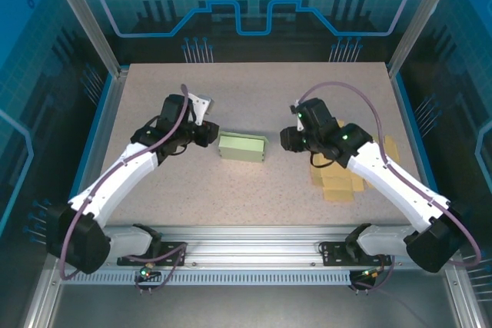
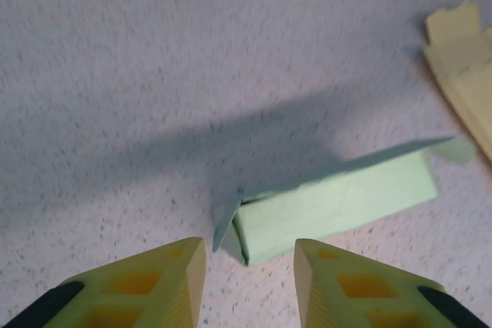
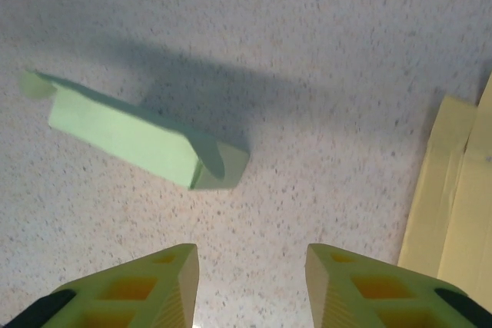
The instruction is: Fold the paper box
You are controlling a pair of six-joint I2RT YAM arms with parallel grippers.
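Top external view, near edge outward: the left arm [image 1: 123, 174] and right arm [image 1: 384, 178] reach forward from their bases and turn inward, one to each short end of the box [image 1: 242, 147]. The box lies flat near the middle of the worktop [image 1: 254, 90]. Likely reason for the layout: one end per arm. Yellow sheets [image 1: 338, 182] lie flat under the right forearm, near the box but apart from it. They look like spare blanks parked to the side. Left wrist view: left fingers [image 2: 181, 282] spread, nothing between them. The box's end sits just beyond the gap, not touching as far as I can tell. The left-end flap [image 2: 223, 226] stands out loose at that corner, untucked, and a thin panel lifts along the long top edge. Right wrist view: right fingers [image 3: 169, 282] also spread and empty. The box lies farther off, up and left of the gap, so this arm is not lined up on its end. The right-end flap [image 3: 219, 160], rounded, leans over the end without being pushed home. Judgement: body formed, ends and lid unclosed. Spread fingers suit a fresh approach to a flap. Risk: the light box may slide when pushed from one end only.
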